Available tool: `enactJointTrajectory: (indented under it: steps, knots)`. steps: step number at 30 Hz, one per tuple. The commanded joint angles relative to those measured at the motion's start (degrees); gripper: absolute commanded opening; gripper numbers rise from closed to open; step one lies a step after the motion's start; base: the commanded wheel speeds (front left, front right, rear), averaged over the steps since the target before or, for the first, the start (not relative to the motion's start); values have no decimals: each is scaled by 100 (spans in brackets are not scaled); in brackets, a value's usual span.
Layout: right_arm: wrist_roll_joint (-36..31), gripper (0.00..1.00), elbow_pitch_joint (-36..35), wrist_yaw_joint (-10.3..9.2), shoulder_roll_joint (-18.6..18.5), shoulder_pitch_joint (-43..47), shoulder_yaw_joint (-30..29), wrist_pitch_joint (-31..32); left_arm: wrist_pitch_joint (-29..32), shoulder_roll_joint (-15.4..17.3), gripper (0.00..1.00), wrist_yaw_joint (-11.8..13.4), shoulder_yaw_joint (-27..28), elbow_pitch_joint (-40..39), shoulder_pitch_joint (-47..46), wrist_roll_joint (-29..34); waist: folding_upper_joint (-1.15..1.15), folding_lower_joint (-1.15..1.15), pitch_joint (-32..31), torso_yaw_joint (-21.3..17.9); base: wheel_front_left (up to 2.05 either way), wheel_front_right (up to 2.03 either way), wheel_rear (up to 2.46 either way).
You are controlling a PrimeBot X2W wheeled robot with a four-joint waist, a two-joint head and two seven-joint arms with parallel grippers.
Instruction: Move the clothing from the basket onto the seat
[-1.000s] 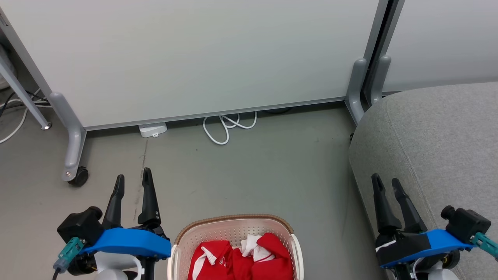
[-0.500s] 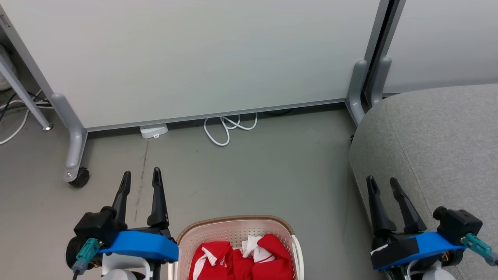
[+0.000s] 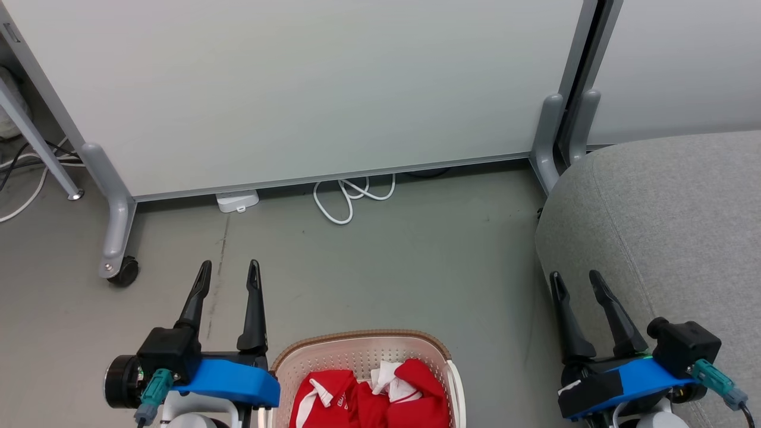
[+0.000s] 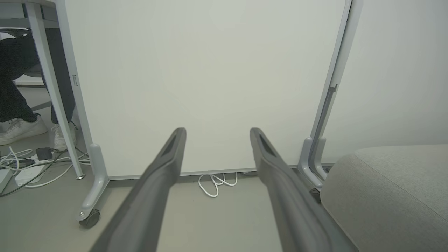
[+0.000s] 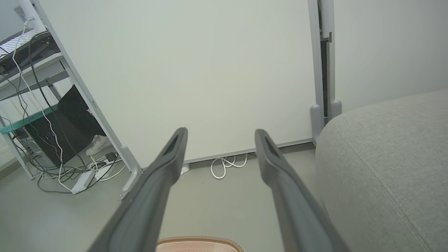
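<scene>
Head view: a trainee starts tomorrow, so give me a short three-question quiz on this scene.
1. True or false: the bright red soft garments with white trim lie on the large grey fabric-upholstered seat.
2. On which side of the cream-white perforated plastic basket does the seat stand? A: the robot's left. B: the robot's right. C: beneath it.
3. How do the left tool and right tool stand, and what do they hold?
Key: 1 false, they lie in the basket. 2 B. 3 both open, holding nothing.
</scene>
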Motion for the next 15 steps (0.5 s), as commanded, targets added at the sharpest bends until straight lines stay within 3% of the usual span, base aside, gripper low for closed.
enactJointTrajectory:
  steps: [1,15]
  knots:
    - [-147,100,3,11,-45,-107,19,-53,-48,16,100,-8,-26,5,-87,140,0,0,2,4,0,0,0]
    - [-620,100,63,13,-48,-96,100,-198,-193,-23,100,-71,-47,79,-75,682,0,0,5,23,0,0,0]
